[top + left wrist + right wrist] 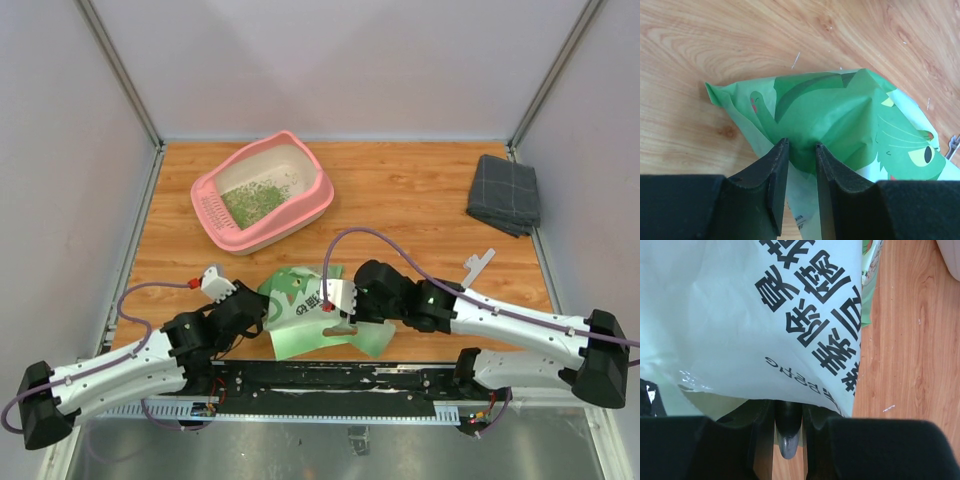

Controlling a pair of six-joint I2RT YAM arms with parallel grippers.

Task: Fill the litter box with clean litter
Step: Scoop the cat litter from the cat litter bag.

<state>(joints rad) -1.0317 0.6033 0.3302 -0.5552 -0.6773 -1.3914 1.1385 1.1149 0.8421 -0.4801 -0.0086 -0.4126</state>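
The pink litter box (300, 215) stands at the back left with a patch of green clean litter (252, 203) inside. The light green printed bag (300, 335) lies crumpled at the front centre between my grippers. My left gripper (257, 302) is shut on a fold at the bag's left side; in the left wrist view its fingers (799, 148) pinch the green bag (840, 115). My right gripper (338, 305) is shut on the bag near its handle (788, 437) hole. The bag (740, 315) drapes over the right fingertips.
A grey folded cloth (503, 193) lies at the back right. A small pale clip-like piece (478, 265) lies on the wooden floor (420, 200) behind the right arm. Grey walls enclose the table on three sides.
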